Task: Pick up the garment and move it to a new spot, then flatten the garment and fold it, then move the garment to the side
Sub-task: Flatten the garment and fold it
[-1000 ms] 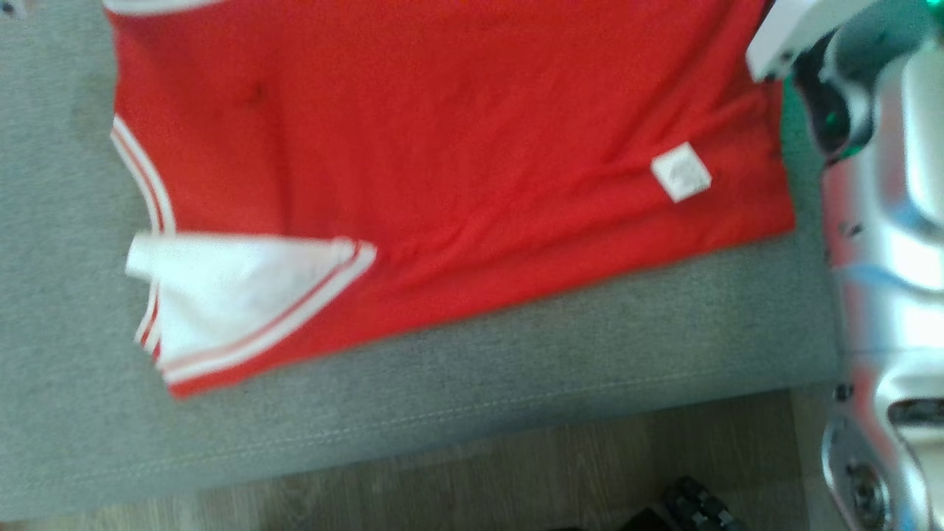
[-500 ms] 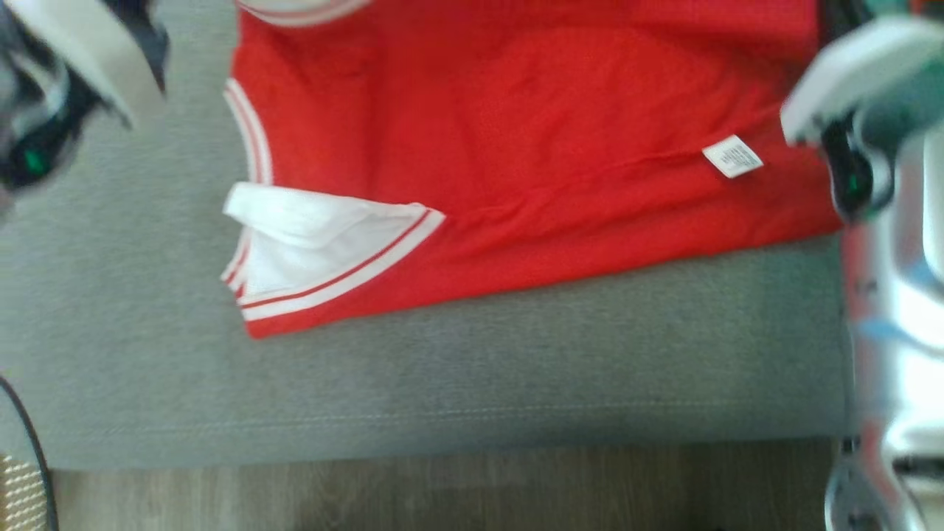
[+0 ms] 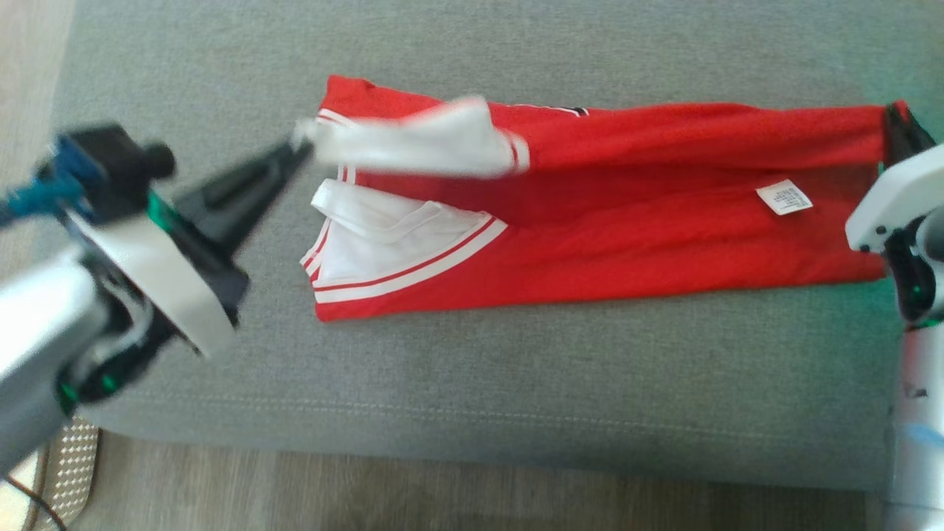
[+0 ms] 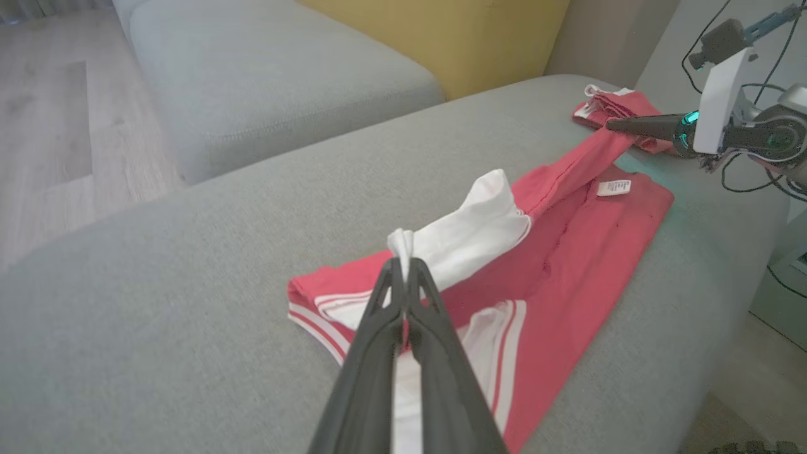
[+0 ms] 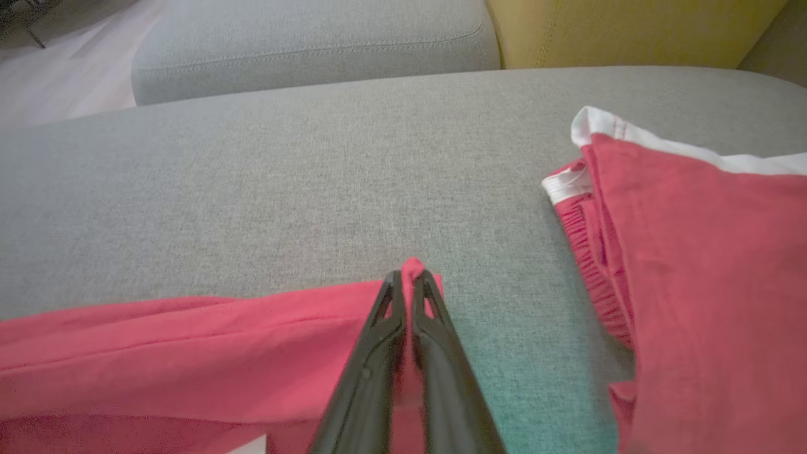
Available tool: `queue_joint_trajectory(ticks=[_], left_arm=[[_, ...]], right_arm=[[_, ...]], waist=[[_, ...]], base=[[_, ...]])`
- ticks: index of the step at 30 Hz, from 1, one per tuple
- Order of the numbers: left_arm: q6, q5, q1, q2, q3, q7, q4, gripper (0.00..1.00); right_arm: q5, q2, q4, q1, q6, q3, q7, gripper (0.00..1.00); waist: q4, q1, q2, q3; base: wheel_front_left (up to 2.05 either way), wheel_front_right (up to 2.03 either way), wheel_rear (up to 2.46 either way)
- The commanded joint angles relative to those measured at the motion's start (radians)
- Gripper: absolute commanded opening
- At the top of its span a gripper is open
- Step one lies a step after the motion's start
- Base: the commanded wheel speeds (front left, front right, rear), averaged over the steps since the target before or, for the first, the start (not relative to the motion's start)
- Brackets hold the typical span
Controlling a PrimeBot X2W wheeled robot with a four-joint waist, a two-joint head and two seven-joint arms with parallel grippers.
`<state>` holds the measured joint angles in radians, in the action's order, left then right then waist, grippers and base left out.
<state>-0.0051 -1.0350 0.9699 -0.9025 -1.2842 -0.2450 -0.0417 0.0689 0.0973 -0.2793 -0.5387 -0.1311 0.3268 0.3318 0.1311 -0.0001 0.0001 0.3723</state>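
Left pincer [image 3: 299, 147], reaching in from the left of the head view, is clamped shut on a white sleeve tip of the red shirt [image 3: 627, 221] and holds that edge a little above the grey sofa seat [image 3: 516, 383]. At the far right edge, the right pincer [image 3: 894, 118] is closed on the red hem corner. The shirt lies across the middle of the frame, its long axis running left to right between the two pincers. A white label [image 3: 784, 198] sits near its right end.

In the left wrist view, the dark fingers meet on bunched white cloth at centre frame. The shirt stretches away to the upper right, where the right pincer pinches its far end. Beyond that lies another red garment [image 4: 602, 107].

In the right wrist view, the fingers are shut on a small peak of red fabric at centre. The shirt runs off to the lower left, and the other garment lies at the right, apart from it.

The far long edge looks strung between both arms. A fold would likely carry it toward the near edge, at the bottom of the head view, with both ends moving together.
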Motion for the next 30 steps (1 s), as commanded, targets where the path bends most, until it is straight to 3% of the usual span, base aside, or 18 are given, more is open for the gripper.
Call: queue_joint_trajectory(ticks=[1, 7, 9, 10, 11, 12, 18, 21, 23, 25, 30], left_arm=[[0.013, -0.008, 0.012, -0.049, 0.048, 0.004, -0.029, 0.0], [0.05, -0.023, -0.073, -0.035, 0.029, 0.023, -0.081, 0.0], [0.062, -0.033, -0.096, -0.022, 0.027, 0.021, -0.076, 0.05], [0.069, -0.039, -0.107, -0.016, 0.027, 0.02, -0.072, 0.31], [0.08, -0.043, -0.117, -0.009, 0.027, 0.017, -0.066, 0.62], [0.094, -0.046, -0.128, -0.002, 0.03, 0.013, -0.06, 1.0], [0.244, -0.072, -0.243, 0.052, 0.121, -0.015, -0.048, 1.0], [0.342, -0.029, -0.336, 0.108, 0.27, -0.016, -0.067, 1.0], [0.402, 0.04, -0.422, 0.164, 0.384, -0.016, -0.084, 1.0], [0.425, 0.082, -0.469, 0.195, 0.434, -0.016, -0.092, 1.0], [0.505, 0.352, -0.675, 0.331, 0.601, -0.017, -0.116, 1.0]], right_arm=[[-0.011, 0.009, 0.049, 0.005, 0.0, -0.011, 0.012, 0.0], [-0.042, 0.017, 0.088, 0.052, 0.0, 0.005, 0.051, 0.0], [-0.046, 0.012, 0.094, 0.061, 0.0, 0.007, 0.056, 0.32], [-0.046, 0.009, 0.096, 0.064, 0.0, 0.008, 0.055, 0.49], [-0.047, 0.005, 0.098, 0.067, 0.0, 0.011, 0.052, 1.0], [-0.048, 0.001, 0.101, 0.07, 0.0, 0.016, 0.047, 1.0], [-0.036, -0.032, 0.154, 0.137, 0.0, 0.079, 0.008, 1.0], [-0.02, -0.042, 0.177, 0.186, 0.0, 0.128, -0.022, 1.0], [-0.001, -0.045, 0.166, 0.214, 0.0, 0.151, -0.04, 1.0], [0.015, -0.046, 0.154, 0.225, 0.0, 0.157, -0.047, 1.0], [0.104, -0.047, 0.039, 0.223, 0.0, 0.171, -0.095, 1.0]], waist=[[0.006, 0.0001, -0.0001, 0.004], [0.021, 0.0001, -0.0001, 0.017], [0.021, 0.0001, -0.0001, 0.017], [0.021, 0.0001, -0.0001, 0.015], [0.02, 0.0001, -0.0001, 0.011], [0.018, 0.0001, -0.0001, 0.005], [0.013, 0.0001, -0.0001, -0.04], [0.017, 0.0001, -0.0001, -0.066], [0.023, 0.0001, -0.0001, -0.085], [0.028, 0.0001, -0.0001, -0.094], [0.055, 0.0001, -0.0001, -0.141]], base=[[0.0, 0.0, 0.0], [0.0, 0.0, 0.0], [0.0, 0.0, 0.0], [0.0, 0.0, 0.0], [0.0, 0.0, 0.0], [0.0, 0.0, 0.0], [0.0, 0.0, 0.0], [0.0, 0.0, 0.0], [0.0, 0.0, 0.0], [0.0, 0.0, 0.0], [0.0, 0.0, 0.0]])
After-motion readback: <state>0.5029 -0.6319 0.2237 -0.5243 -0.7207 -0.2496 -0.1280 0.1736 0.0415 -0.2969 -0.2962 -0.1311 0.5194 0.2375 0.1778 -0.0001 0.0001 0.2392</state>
